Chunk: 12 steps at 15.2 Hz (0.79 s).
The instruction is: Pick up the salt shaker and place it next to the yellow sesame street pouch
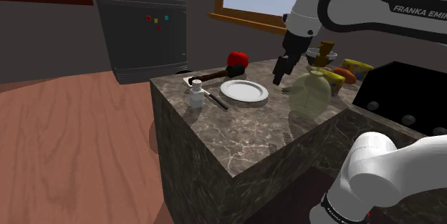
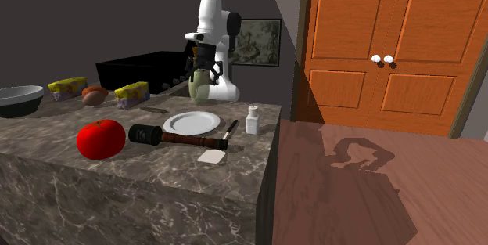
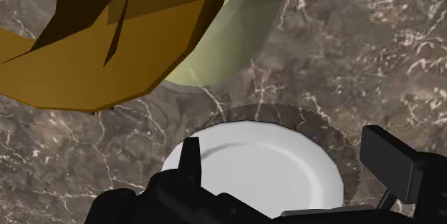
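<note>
The wrist view shows the gripper (image 3: 286, 147) with its two black fingers spread wide and nothing clasped between them. Under it lies the white plate (image 3: 258, 176). Just past the plate stands a pale green jug (image 3: 233, 40) with a brown stopper (image 3: 100, 44), and the frame edge cuts off both jug and stopper.

The second exterior view shows two yellow pouches at left centre of the frame, the left pouch (image 2: 67, 87) and the right pouch (image 2: 132, 93). A brown rounded thing (image 2: 95, 95), possibly an egg, sits between them. The print on either pouch is too small to read, so it cannot be told which is the Sesame Street one. In the shoulder view the jug partly hides the nearer pouch at upper right.

The salt shaker (image 2: 252, 119) stands upright near the edge of the marble counter (image 2: 117, 177), right of the plate in that frame and well apart from both pouches. In the shoulder view the shaker is left of centre, with the gripper hanging over the counter between plate and jug.

A white spatula (image 2: 217, 148), a dark grinder (image 2: 176, 136) lying on its side and a red tomato (image 2: 101, 138) lie on the counter in front of the plate and pouches. A grey bowl (image 2: 17, 101) is cut off by the left edge.
</note>
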Available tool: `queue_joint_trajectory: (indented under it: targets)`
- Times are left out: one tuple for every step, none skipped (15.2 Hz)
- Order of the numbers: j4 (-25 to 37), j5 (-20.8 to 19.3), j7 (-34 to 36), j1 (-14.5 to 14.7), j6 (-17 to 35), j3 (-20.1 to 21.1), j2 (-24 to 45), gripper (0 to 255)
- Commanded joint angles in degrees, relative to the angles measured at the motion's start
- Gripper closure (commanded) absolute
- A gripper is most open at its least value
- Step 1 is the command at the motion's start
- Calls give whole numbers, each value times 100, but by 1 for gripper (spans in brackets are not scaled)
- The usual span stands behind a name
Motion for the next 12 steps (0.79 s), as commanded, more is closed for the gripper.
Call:
queue_joint_trajectory:
  targets:
    - [0, 0, 0, 0, 0, 0, 0, 0]
    - [86, 69, 175, 4, 33, 119, 156, 0]
    - [180, 133, 347, 4, 65, 237, 318, 0]
    - [282, 193, 519, 2, 95, 353, 485, 0]
    - [393, 246, 690, -2, 123, 468, 657, 0]
    - [512, 294, 861, -7, 149, 580, 835, 0]
    - [639, 335, 1031, -15, 171, 692, 1017, 0]
    - [775, 370, 1201, -24, 191, 801, 1205, 0]
    - [919, 397, 1371, -33, 207, 908, 1397, 0]
    - [1071, 418, 1542, -45, 220, 1014, 1594, 0]
    - [1232, 431, 1713, -57, 228, 1119, 1795, 0]
    - [1402, 437, 1884, -69, 232, 1222, 2001, 0]
